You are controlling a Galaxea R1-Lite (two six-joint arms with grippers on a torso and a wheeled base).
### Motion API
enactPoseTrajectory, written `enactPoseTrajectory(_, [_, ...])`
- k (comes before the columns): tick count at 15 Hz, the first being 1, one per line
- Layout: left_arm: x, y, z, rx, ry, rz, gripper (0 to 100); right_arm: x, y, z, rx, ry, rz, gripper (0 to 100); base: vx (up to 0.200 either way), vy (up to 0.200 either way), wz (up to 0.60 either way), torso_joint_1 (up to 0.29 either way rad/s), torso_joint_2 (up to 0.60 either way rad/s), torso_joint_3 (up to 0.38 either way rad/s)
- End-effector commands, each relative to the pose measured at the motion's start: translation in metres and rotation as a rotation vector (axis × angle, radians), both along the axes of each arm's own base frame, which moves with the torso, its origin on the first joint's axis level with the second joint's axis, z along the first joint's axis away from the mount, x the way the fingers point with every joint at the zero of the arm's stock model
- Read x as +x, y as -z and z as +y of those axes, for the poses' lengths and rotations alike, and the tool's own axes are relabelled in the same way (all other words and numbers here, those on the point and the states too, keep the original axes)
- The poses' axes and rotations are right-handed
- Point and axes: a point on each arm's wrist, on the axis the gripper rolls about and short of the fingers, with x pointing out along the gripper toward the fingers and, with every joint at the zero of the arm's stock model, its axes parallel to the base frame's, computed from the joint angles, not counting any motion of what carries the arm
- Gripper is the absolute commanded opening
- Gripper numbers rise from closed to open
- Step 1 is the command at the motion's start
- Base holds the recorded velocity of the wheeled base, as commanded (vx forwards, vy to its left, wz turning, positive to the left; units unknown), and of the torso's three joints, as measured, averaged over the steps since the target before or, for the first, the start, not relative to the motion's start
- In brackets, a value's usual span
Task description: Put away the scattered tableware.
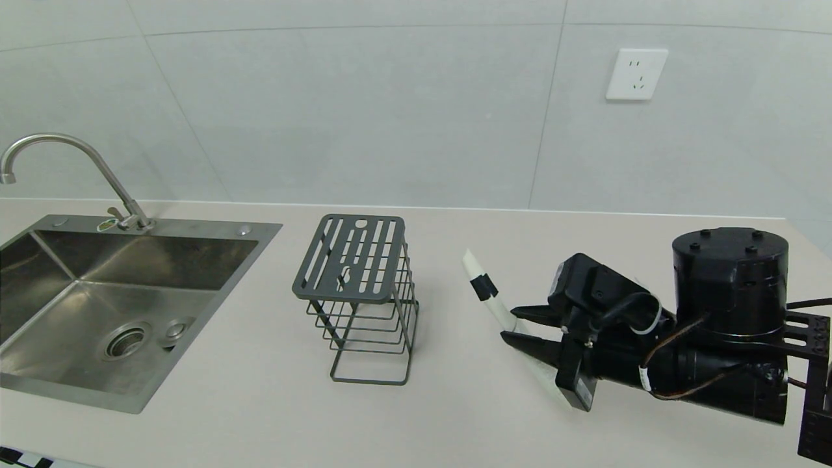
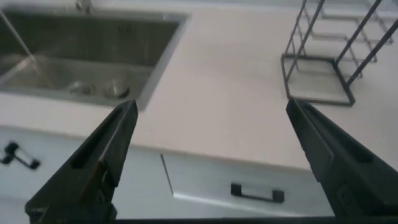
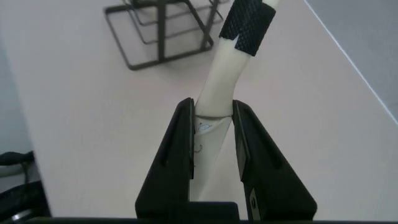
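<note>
white utensil (image 1: 486,287): black band, tilted, clamped in right tool (image 1: 508,324) | wire rack (image 1: 351,257): upright

One rack (image 1: 356,296), one utensil (image 1: 484,286), one sink (image 1: 162,227), one faucet (image 1: 133,216), one socket (image 1: 636,73); two tools: left tool (image 2: 210,107), right tool (image 3: 211,106).

The right pincer (image 1: 509,324) grips a white utensil (image 1: 495,304) over the counter (image 1: 455,409), right of the wire rack (image 1: 351,296).

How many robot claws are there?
2. The right gripper clamps the white utensil right of the rack; the left gripper hangs open over the counter edge near the sink.
</note>
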Motion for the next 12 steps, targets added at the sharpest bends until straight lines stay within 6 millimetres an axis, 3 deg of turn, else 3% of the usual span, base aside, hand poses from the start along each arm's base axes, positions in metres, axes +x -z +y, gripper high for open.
enactPoseTrajectory(1, [-0.004, -0.013, -0.001, 0.017, 0.064, -0.102, 100, -0.004, -0.003, 0.001, 0.015, -0.049, -0.001, 0, 0.0, 0.0, 0.0, 0.0, 0.0, 0.0])
enactPoseTrajectory(3, [-0.01, -0.055, -0.005, 0.059, 0.21, -0.144, 100, -0.01, -0.003, 0.004, 0.029, -0.137, 0.017, 0, 0.0, 0.0, 0.0, 0.0, 0.0, 0.0])
enactPoseTrajectory(6, [0.006, -0.11, -0.005, 0.071, 0.37, -0.098, 100, -0.012, -0.01, 0.006, 0.049, -0.158, -0.002, 0, 0.0, 0.0, 0.0, 0.0, 0.0, 0.0])
enactPoseTrajectory(8, [0.025, -0.125, -0.009, 0.103, 0.546, -0.048, 100, -0.016, -0.013, 0.001, 0.059, -0.177, -0.003, 0, 0.0, 0.0, 0.0, 0.0, 0.0, 0.0])
enactPoseTrajectory(12, [0.059, -0.121, -0.024, 0.207, 0.924, 0.083, 100, -0.027, -0.011, -0.01, 0.071, -0.193, 0.017, 0, 0.0, 0.0, 0.0, 0.0, 0.0, 0.0])
